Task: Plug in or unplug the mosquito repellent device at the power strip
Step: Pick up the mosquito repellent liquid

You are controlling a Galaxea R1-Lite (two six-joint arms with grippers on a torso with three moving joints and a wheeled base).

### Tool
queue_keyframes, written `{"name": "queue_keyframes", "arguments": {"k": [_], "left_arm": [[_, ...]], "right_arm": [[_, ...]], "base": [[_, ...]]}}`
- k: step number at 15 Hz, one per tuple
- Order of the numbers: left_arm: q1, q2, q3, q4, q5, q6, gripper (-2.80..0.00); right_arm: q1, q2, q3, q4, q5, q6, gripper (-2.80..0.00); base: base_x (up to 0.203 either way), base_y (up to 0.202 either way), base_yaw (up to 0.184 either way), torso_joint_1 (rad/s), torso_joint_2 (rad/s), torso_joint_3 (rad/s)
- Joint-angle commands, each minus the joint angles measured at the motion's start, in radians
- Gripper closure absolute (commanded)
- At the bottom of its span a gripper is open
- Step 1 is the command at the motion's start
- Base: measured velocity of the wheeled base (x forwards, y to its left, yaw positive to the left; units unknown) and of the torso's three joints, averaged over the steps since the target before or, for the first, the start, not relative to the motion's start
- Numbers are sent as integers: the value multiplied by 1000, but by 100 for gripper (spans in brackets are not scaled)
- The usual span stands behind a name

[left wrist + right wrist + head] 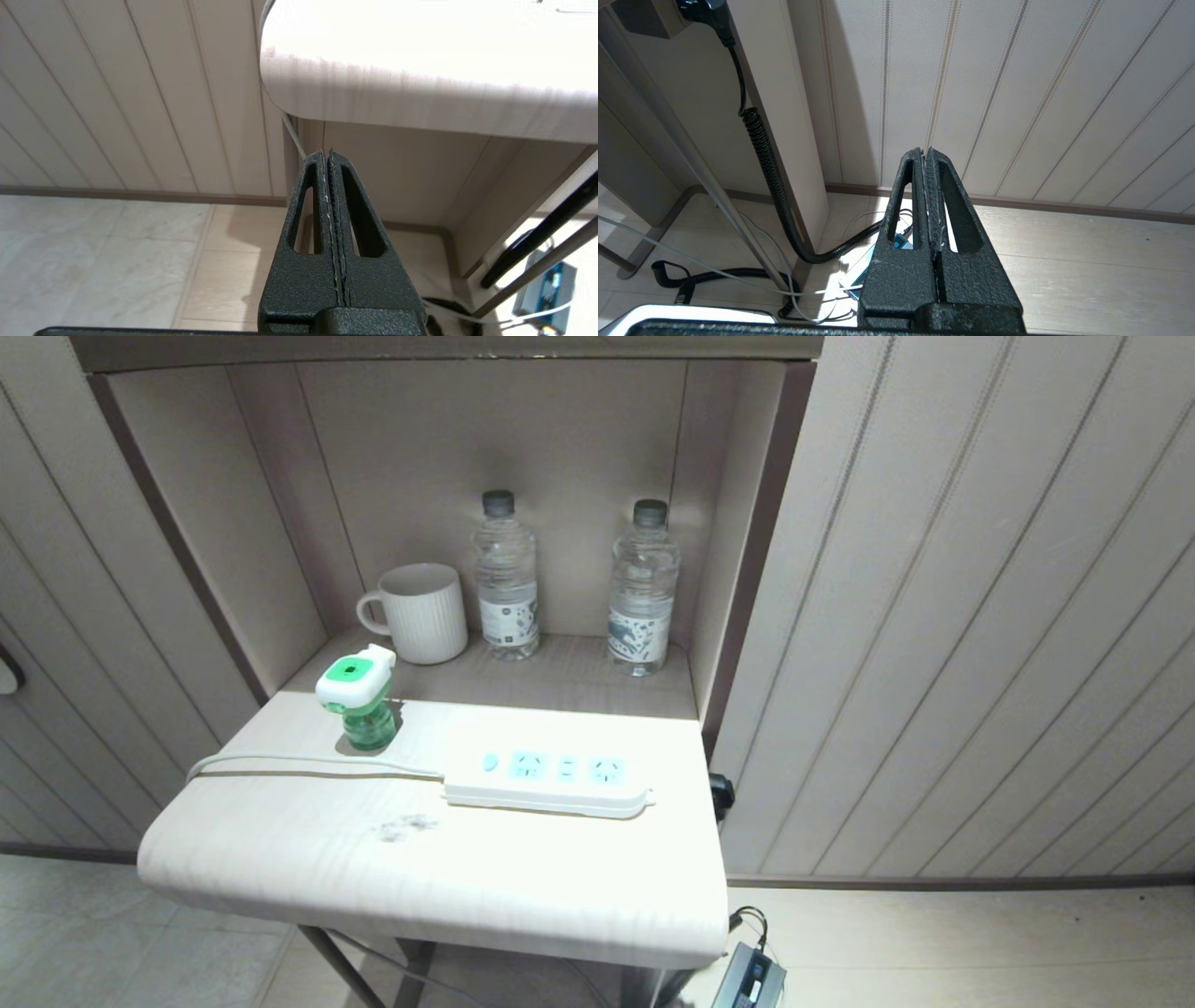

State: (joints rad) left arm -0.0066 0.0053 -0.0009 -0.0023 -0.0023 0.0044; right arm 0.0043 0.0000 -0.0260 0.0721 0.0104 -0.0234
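- The small translucent green plastic mosquito repellent device (356, 701) stands upright on the pale wooden desk (308, 859), unplugged, just beside the cord of the long flat white power strip (546, 782).
- Left pincer (326, 155), fingers pressed together and empty, sits below the desk edge.
- Right pincer (924, 151), likewise closed and empty, hangs low near the floor.

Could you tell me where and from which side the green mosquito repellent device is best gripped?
Probably across the rounded white-and-green head of the mosquito repellent device, coming down from above. It stands upright on its bottle beside the cord of the power strip, unplugged, with its head topmost and open space overhead. The mug stands close behind, so a level approach from the back looks cramped.
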Motion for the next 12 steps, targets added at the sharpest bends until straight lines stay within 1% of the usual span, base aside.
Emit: {"name": "queue_keyframes", "arguments": {"k": [1, 7, 9, 12], "left_arm": [[0, -5, 1, 2, 1, -6, 0], [0, -5, 1, 2, -1, -3, 0], [0, -4, 1, 2, -1, 11, 0], [0, -4, 1, 2, -2, 6, 0]], "right_arm": [[0, 0, 0, 0, 0, -1, 0], [0, 0, 0, 2, 0, 0, 0], [0, 0, 0, 2, 0, 0, 0], [0, 0, 0, 0, 0, 0, 0]], "base": [[0, 0, 0, 0, 0, 0], [0, 0, 0, 0, 0, 0], [0, 0, 0, 0, 0, 0], [0, 0, 0, 0, 0, 0]]}}
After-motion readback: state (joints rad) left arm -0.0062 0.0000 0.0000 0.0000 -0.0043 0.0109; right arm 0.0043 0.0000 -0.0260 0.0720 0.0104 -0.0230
